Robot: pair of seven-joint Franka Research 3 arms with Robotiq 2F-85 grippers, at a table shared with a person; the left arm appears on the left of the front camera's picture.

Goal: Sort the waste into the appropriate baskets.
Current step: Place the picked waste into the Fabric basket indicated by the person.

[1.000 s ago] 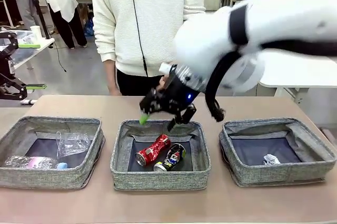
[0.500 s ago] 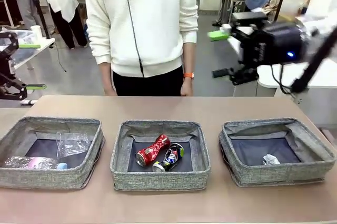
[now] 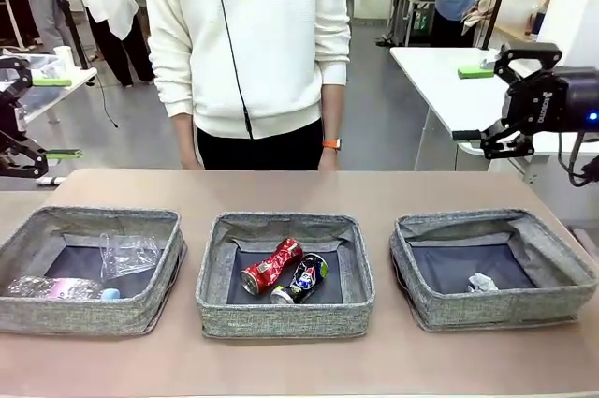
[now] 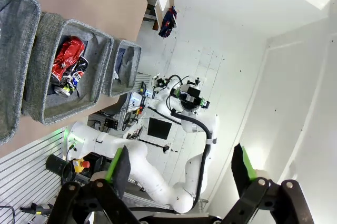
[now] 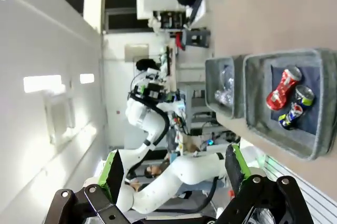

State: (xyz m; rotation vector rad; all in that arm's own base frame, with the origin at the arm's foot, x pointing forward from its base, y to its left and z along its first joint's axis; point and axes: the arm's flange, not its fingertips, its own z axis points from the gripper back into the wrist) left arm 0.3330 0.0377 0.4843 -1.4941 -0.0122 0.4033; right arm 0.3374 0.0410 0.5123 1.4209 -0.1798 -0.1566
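Three grey baskets stand in a row. The left basket point(image 3: 89, 316) holds a clear plastic bag point(image 3: 129, 253) and a bottle with a pink label point(image 3: 56, 287). Side by side in the middle basket point(image 3: 281, 318) lie a crushed red can point(image 3: 271, 267) and a dark can point(image 3: 304, 278). A crumpled paper ball point(image 3: 482, 283) rests in the right basket point(image 3: 496, 312). My right gripper point(image 3: 471, 103) hangs open and empty, high above the table's far right. At the left edge my left gripper point(image 3: 58, 117) is open and empty too. Both cans point(image 5: 281, 88) point(image 4: 68, 58) appear in the wrist views.
A person in a white sweater point(image 3: 248, 42) stands at the far side of the table, hands down at the sides. Bare brown tabletop point(image 3: 299, 187) lies behind and in front of the baskets. A white table point(image 3: 449, 89) stands behind my right gripper.
My right arm has swung from just above the middle basket up and away to the far right, open throughout. The left arm has not moved.
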